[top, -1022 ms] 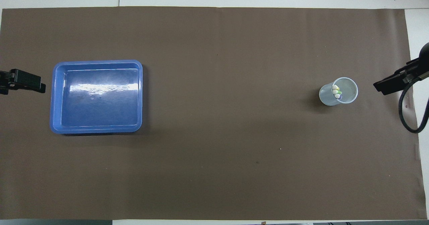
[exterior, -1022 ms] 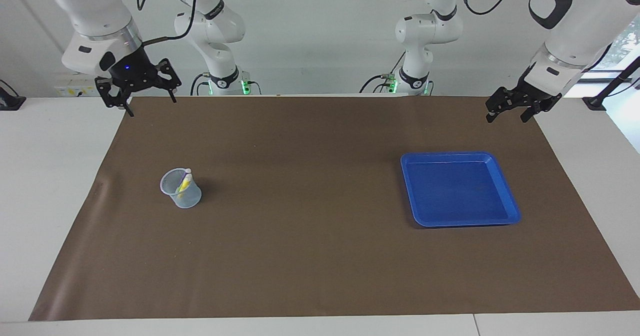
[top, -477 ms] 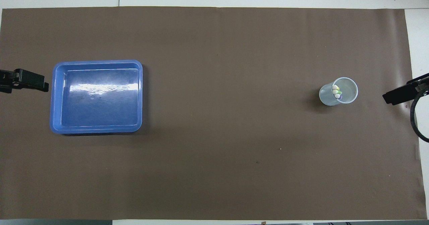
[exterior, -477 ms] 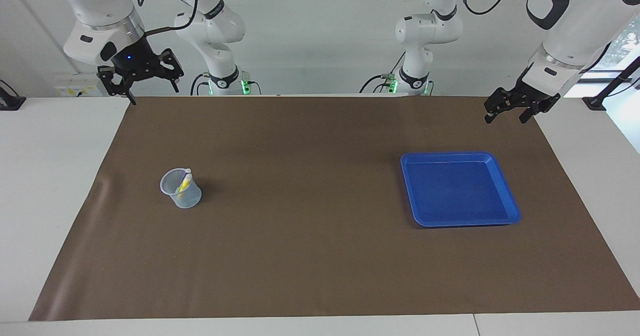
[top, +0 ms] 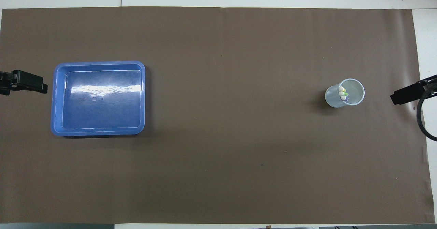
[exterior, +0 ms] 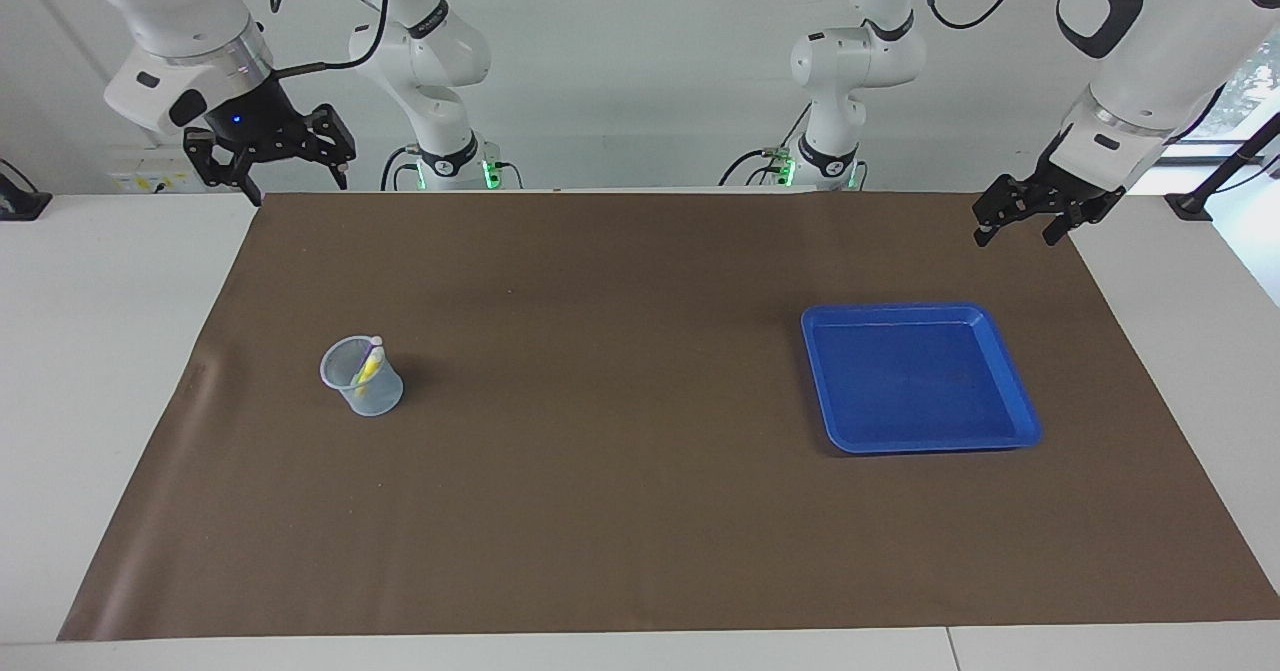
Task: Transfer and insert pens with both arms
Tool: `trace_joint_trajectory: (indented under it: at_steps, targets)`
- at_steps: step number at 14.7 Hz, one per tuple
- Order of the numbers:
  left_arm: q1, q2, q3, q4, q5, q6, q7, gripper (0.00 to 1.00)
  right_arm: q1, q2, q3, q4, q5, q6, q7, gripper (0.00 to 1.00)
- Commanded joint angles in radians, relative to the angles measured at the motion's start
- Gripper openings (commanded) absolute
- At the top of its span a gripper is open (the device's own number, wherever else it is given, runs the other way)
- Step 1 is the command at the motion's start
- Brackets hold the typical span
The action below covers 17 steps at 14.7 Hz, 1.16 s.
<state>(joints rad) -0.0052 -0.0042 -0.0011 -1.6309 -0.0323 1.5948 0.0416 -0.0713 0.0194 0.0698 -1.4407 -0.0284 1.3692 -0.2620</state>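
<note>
The three pens (exterior: 368,363) stand together in a translucent cup (exterior: 362,389) on the brown mat, toward the right arm's end of the table. In the overhead view their pale ends (top: 342,93) show inside the cup (top: 355,92). My right gripper (exterior: 297,187) is open and empty, raised over the mat's edge at the right arm's end; it also shows in the overhead view (top: 399,97). My left gripper (exterior: 1015,238) is open and empty over the mat's edge at the left arm's end, beside the blue tray (exterior: 918,441); it shows in the overhead view (top: 34,84) too.
The blue tray (top: 98,64) is empty and lies toward the left arm's end. A brown mat (exterior: 640,511) covers most of the white table. Two small motionless white arms (exterior: 440,101) (exterior: 840,81) stand at the robots' edge.
My right gripper has risen and drawn back from the cup toward the table's edge. My left gripper has barely shifted. Cup, pens and tray have not moved.
</note>
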Motion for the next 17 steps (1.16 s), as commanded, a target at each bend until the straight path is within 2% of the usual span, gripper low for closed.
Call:
trace_joint_trajectory:
  at_steps: [1,6,9,17]
  targets:
    - [-0.002,-0.034,0.0,-0.04,0.022,0.024,-0.014,1.0,-0.022,-0.012,0.002,-0.017,0.022,0.004,0.039,1.0]
    - [-0.002,-0.034,0.0,-0.04,0.022,0.024,-0.014,1.0,-0.053,-0.018,-0.004,-0.027,0.005,-0.007,0.046,1.0]
    - [-0.002,-0.033,0.0,-0.04,0.022,0.024,-0.014,1.0,0.007,-0.081,-0.021,-0.096,-0.042,-0.006,0.085,1.0]
    - [-0.002,-0.033,0.0,-0.04,0.022,0.024,-0.014,1.0,0.024,-0.059,-0.082,-0.069,0.002,0.022,0.113,1.0]
